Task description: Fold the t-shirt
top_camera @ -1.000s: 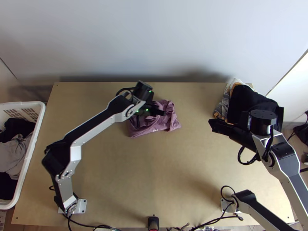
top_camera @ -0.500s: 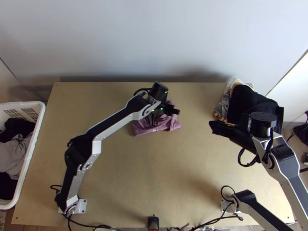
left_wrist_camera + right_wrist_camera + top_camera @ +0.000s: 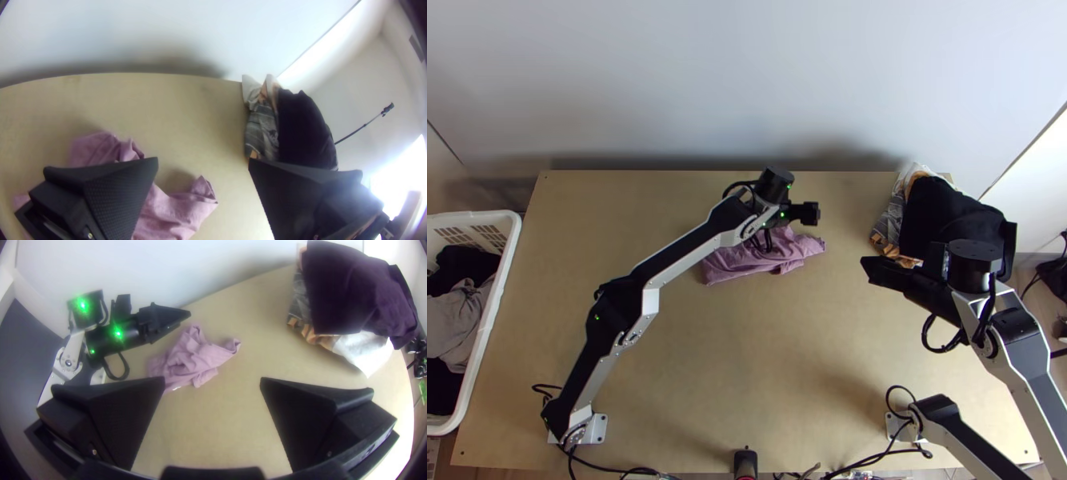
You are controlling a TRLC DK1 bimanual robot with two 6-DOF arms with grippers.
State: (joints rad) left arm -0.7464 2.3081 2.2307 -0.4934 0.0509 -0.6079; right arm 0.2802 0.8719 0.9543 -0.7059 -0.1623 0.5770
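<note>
Flattening is best done gently: the shirt (image 3: 735, 264), bunched on the table (image 3: 747, 344) just below the spread left pincer (image 3: 203, 162), should be pinched at opposite corners, with the right pincer (image 3: 212, 379), also spread, brought in before pulling.

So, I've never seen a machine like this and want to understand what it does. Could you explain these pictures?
The machine is two jointed arms, a left arm and a right arm, over a wooden table. The top view looks steeply down from above the table's near edge; each wrist view comes from a camera on that arm and shows its own two fingers.

The pink t-shirt to be folded lies bunched on the table. A pile of clothes sits at the far right; a white basket of clothes stands on the left.

Nothing is held: the left gripper is open near the shirt, and the right gripper is open off to the shirt's right.
</note>
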